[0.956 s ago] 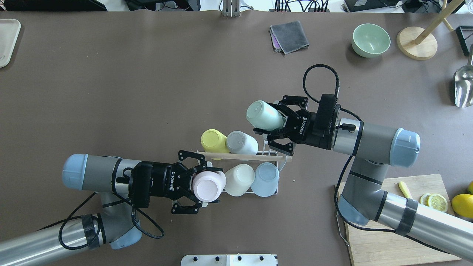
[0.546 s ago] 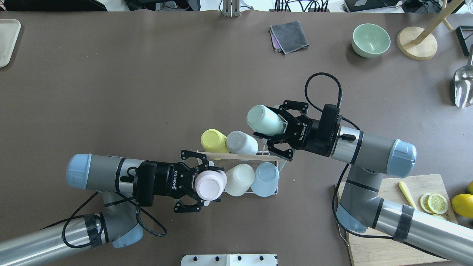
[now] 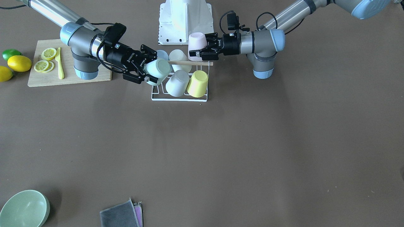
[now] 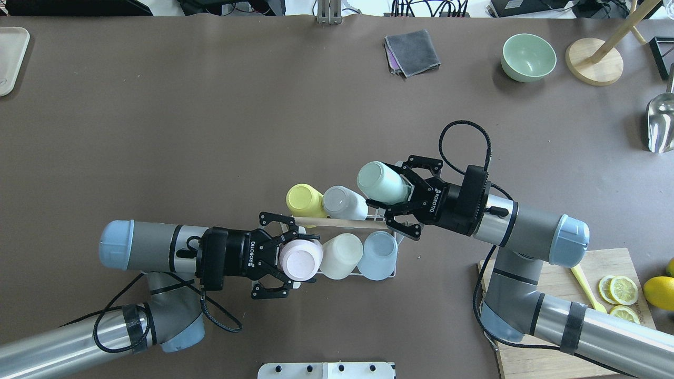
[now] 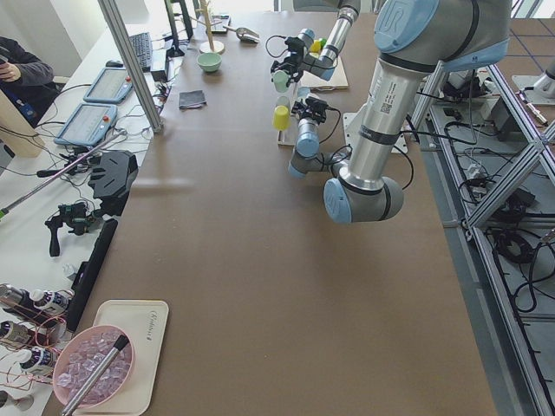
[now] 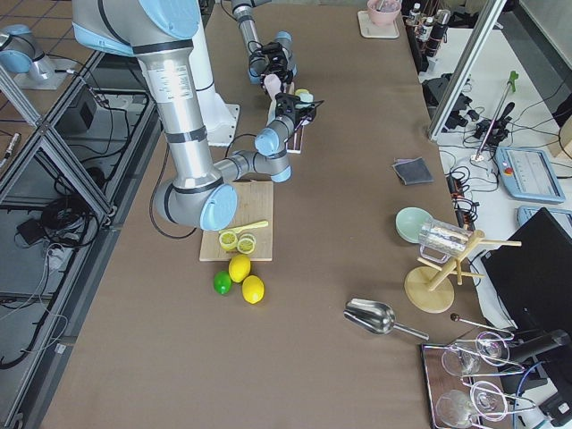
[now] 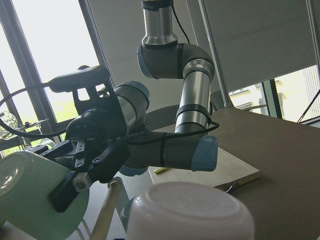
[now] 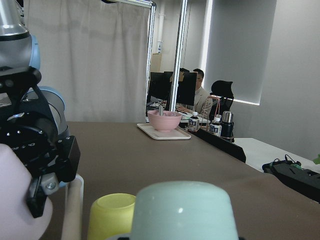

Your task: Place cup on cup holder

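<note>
Already four cups on cup holder

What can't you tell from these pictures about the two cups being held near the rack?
- Prong under the pink cup: hidden by the cup itself, overhead and front; seated or not is unclear.
- Prong beneath the green cup: hidden likewise.
- Rack in both side views: too small.
- Wrist views: each held cup cut off by the bottom edge.

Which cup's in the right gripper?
The mint-green cup, clamped in the right gripper. The pink cup is in the left gripper; yellow, grey, cream and blue sit on the cup holder.
</note>
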Robot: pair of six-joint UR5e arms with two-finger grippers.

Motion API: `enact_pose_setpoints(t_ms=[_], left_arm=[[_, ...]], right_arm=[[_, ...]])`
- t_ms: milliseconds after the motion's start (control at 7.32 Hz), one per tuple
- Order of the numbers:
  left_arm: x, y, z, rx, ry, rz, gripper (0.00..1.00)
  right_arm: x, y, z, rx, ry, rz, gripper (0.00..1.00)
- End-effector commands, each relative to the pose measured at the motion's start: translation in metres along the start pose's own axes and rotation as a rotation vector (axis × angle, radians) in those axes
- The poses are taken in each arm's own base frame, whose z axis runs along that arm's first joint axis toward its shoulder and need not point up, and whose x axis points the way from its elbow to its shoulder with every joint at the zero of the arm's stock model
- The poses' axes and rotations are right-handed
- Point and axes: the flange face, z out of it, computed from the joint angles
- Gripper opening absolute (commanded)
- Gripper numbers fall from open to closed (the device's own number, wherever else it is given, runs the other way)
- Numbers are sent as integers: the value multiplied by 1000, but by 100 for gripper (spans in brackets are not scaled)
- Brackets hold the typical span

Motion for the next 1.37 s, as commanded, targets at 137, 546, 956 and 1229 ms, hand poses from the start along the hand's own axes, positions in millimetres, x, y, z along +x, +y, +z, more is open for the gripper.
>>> enact_pose_setpoints(t_ms=[137, 546, 956, 1229], left_arm=[[0, 3, 0, -5, 0, -2, 59], [0, 2, 0, -4, 0, -6, 98], [0, 2, 0, -4, 0, -7, 98], [0, 0, -1, -1, 0, -8, 98]], right_arm=[[-4, 6, 3, -5, -5, 5, 3], [-1, 6, 1, -5, 0, 9, 100], [2, 3, -2, -2, 3, 12, 100], [19, -1, -8, -10, 6, -2, 100]])
